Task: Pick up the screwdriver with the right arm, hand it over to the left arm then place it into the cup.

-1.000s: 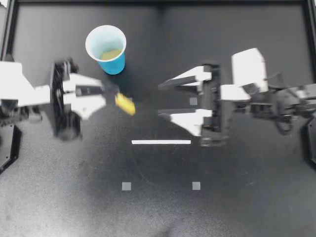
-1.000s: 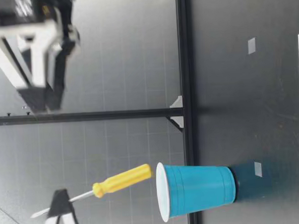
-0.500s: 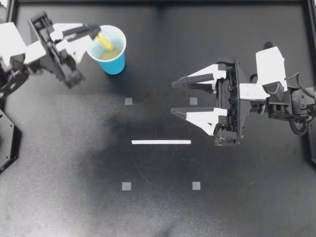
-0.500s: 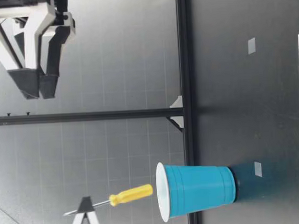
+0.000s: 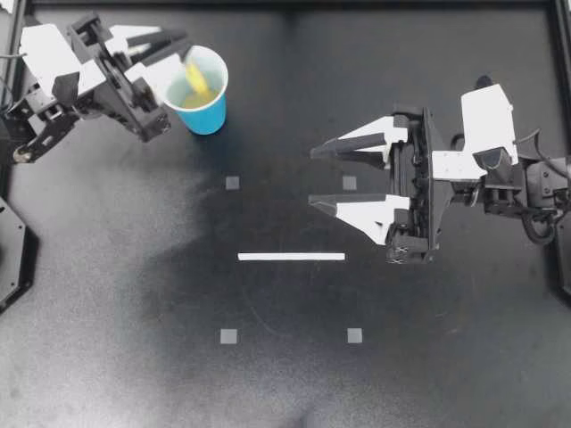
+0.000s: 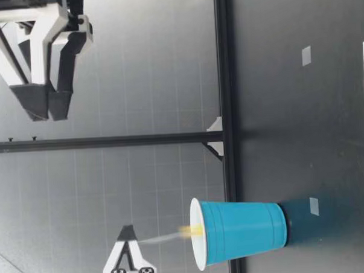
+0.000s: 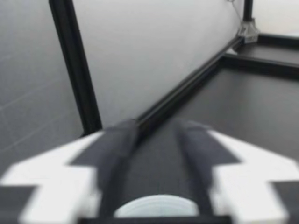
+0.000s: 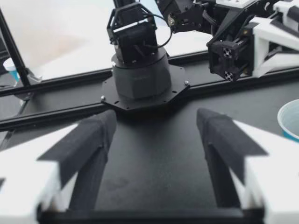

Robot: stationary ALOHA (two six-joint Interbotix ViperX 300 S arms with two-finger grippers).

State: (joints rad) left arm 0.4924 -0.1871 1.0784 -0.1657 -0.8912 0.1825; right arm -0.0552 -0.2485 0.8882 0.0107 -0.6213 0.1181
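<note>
A: Screwdriver [image 5: 198,82] has dropped since half a second ago. It hung clear above the cup [image 5: 207,116]; now its yellow handle is in the cup's mouth. Right arm hasn't budged.

B: Room on the table [image 5: 446,357]?

A: Plenty. Middle and near side are bare apart from tape. Cup stands toward the far left corner, near the black rail [image 5: 285,5], so it's tight only there.

B: Jaws?

A: Left gripper [image 5: 178,51] is over the cup's rim with its fingers spread. In the left wrist view the left gripper [image 7: 158,127] has an empty gap. Right gripper [image 5: 312,176] is wide apart, empty and well apart from the cup. Low view has the right gripper [image 6: 47,112] high above the table.

B: Anything unclear?

A: Screwdriver [image 6: 189,231] is a smear in the low view. Handle is at the cup [image 6: 240,230] mouth, shaft trailing up toward the left gripper [image 6: 127,232]. Can't tell if the tip touches a finger. That gripper is cut off by the frame. Left wrist view shows only a sliver of cup [image 7: 156,207] rim under the gripper. Right wrist view clips the cup [image 8: 289,121].

B: Small stuff?

A: White tape strip [image 5: 291,257] mid-table, four grey squares [image 5: 232,183] around it.
</note>
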